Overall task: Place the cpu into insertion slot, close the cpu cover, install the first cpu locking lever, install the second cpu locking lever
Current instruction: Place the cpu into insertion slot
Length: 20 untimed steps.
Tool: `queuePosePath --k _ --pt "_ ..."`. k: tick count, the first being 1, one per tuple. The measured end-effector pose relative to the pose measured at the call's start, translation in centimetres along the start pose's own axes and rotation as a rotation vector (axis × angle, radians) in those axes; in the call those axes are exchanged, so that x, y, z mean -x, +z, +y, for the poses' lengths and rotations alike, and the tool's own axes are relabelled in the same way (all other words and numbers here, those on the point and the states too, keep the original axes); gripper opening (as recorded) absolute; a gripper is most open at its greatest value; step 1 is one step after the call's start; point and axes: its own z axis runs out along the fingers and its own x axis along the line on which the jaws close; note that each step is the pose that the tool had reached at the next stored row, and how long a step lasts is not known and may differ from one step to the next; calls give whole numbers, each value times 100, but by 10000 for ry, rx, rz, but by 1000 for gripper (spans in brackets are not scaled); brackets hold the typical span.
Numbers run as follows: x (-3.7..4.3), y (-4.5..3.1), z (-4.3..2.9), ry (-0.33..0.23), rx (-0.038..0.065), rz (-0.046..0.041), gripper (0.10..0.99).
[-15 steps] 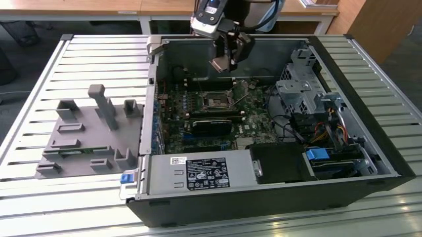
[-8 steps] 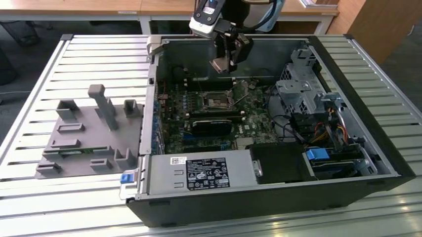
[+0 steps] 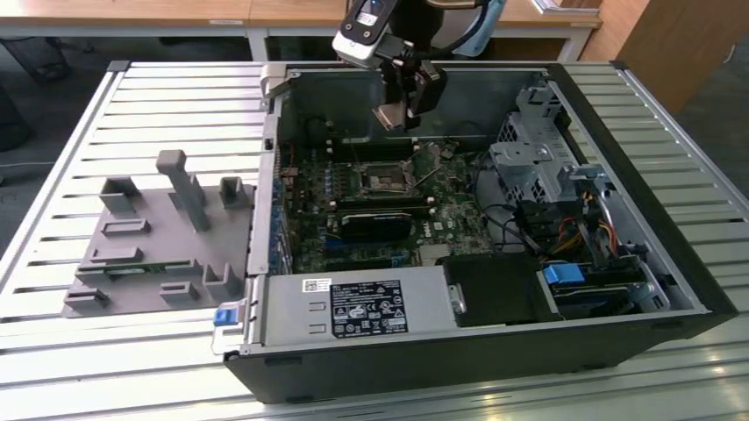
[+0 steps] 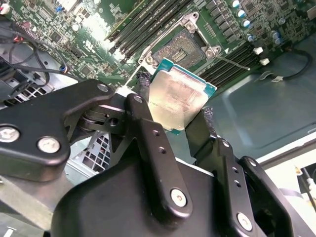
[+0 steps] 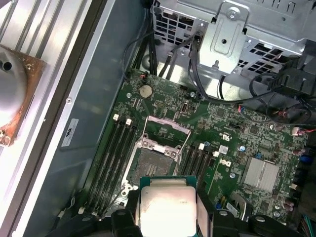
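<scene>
Cpu first: your end effector has its two black fingers closed on the chip's opposite edges. The grey metal top faces the second wrist camera, and a teal-green rim shows around it. In the exterior view the end effector hangs inside the open computer case. There you see the cpu in the air above the motherboard, apart from it.

In the first wrist view the insertion slot lies uncovered, with the held cpu in front of it. The cpu cover is swung open on the side toward the coin cell battery.

Around the slot you have empty memory slots flanking it on two sides. A silver heat sink sits further along the board. A perforated metal drive cage has dark cables trailing from it toward the board.

In the exterior view the power supply fills the near end of the case. A grey moulded fixture stands on the slatted counter, beside the case on the exterior view's left.

As for writing, the power supply carries a black-and-white label. A white sticker sits on the case wall in the first wrist view. The print on both is too small to make out, as is the faint marking on the chip's metal top.
</scene>
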Motion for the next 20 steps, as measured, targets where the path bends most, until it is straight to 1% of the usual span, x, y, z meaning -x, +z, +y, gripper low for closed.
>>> queuePosePath --k 20 --pt "1 43 -4 1199 22 -104 541"
